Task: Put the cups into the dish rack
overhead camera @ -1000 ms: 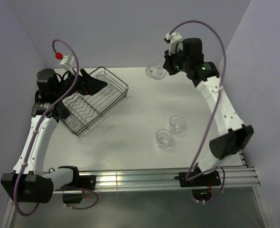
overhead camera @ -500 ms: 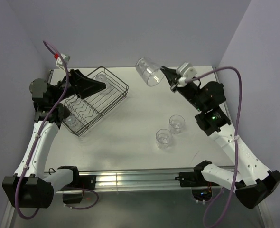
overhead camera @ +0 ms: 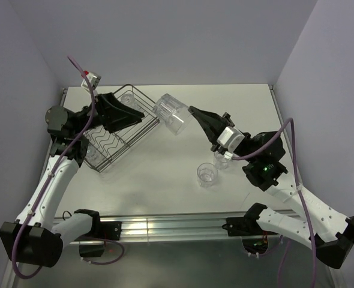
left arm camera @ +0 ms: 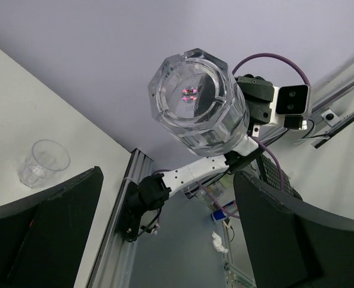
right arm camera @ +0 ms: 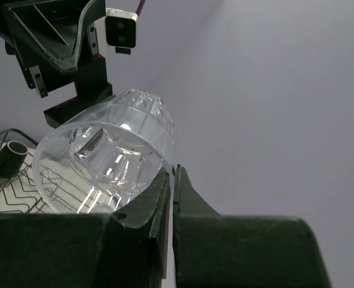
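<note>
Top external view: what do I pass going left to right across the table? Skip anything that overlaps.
dish rack → held tumbler → nearer table tumbler → farther table tumbler

Bright even light, soft shadows, sharp focus

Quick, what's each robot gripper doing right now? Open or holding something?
Left gripper: open, holding nothing.
Right gripper: shut on the rim of a clear glass cup, held up off the table.
</note>
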Robot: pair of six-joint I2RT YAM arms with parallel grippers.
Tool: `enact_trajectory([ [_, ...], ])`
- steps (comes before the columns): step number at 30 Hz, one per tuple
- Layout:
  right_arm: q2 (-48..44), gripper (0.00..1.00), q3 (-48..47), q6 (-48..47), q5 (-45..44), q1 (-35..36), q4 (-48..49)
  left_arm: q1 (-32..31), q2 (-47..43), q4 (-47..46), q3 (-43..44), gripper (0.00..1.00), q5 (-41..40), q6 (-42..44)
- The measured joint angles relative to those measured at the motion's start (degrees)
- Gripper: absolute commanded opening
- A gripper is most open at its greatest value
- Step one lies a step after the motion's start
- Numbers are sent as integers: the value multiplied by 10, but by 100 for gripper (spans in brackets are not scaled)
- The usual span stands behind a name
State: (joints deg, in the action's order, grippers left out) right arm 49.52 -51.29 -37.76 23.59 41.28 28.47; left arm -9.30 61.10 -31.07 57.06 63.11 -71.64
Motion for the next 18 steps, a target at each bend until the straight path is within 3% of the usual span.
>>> enact_trajectory([
  [18, -5, 0, 31, -96, 17, 60, -10, -48, 4, -64, -19, 99, 1, -61],
])
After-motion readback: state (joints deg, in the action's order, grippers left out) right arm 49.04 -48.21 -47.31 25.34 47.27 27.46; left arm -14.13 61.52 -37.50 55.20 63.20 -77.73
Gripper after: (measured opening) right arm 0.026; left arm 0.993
